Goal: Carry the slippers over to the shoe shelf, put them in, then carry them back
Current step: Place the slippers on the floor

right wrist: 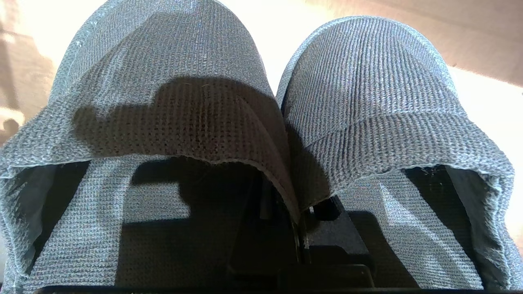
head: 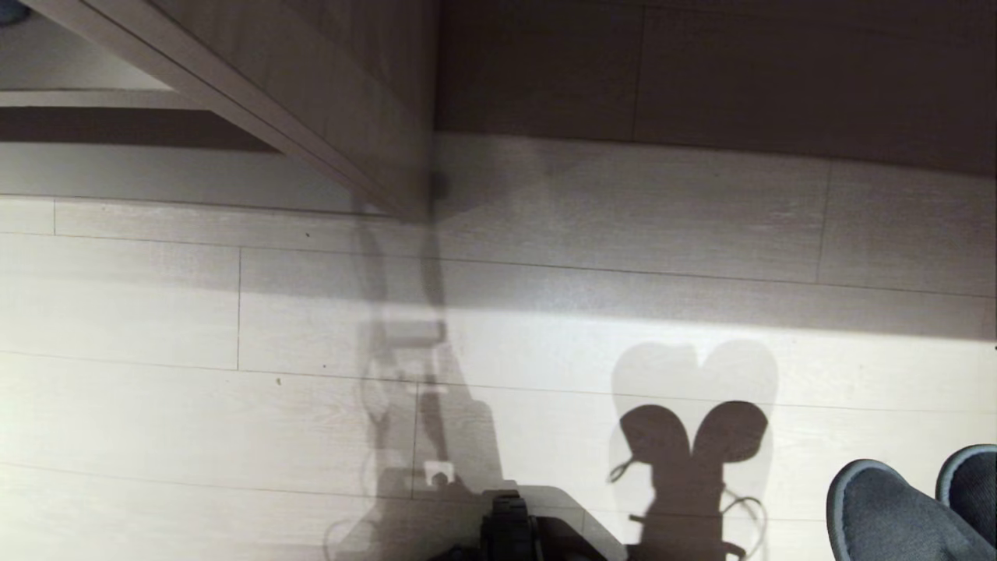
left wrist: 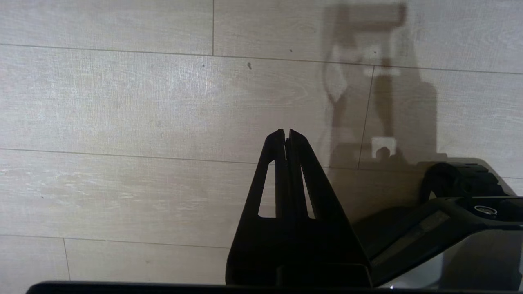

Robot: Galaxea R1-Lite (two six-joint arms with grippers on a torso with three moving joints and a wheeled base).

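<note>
The slippers [right wrist: 261, 106] are up off the floor, side by side with toes pointing away from the right wrist camera, inner edges touching. The right gripper [right wrist: 300, 228] sits between them with its jaws pinched tight on the inner walls of both slippers where they meet, so the pair hangs from that one clamp. In the head view only the rounded toes [head: 896, 506] poke in at the lower right corner, and their two-lobed shadow [head: 693, 436] falls on the floor just to their left.

The left gripper [left wrist: 287, 132] points down over bare floor, jaws pressed together with nothing between them. A bit of the robot's dark base [left wrist: 457, 212] shows beside it, and the same base [head: 510, 526] sits at the bottom middle of the head view.

The floor [head: 195, 327] is pale wood-look planks with a bright band of light across it. Up at the top left is the shoe shelf [head: 335, 101], a grey-beige panel angling down to the floor, with a pale board [head: 70, 62] visible behind it. The slippers are well apart from it.
</note>
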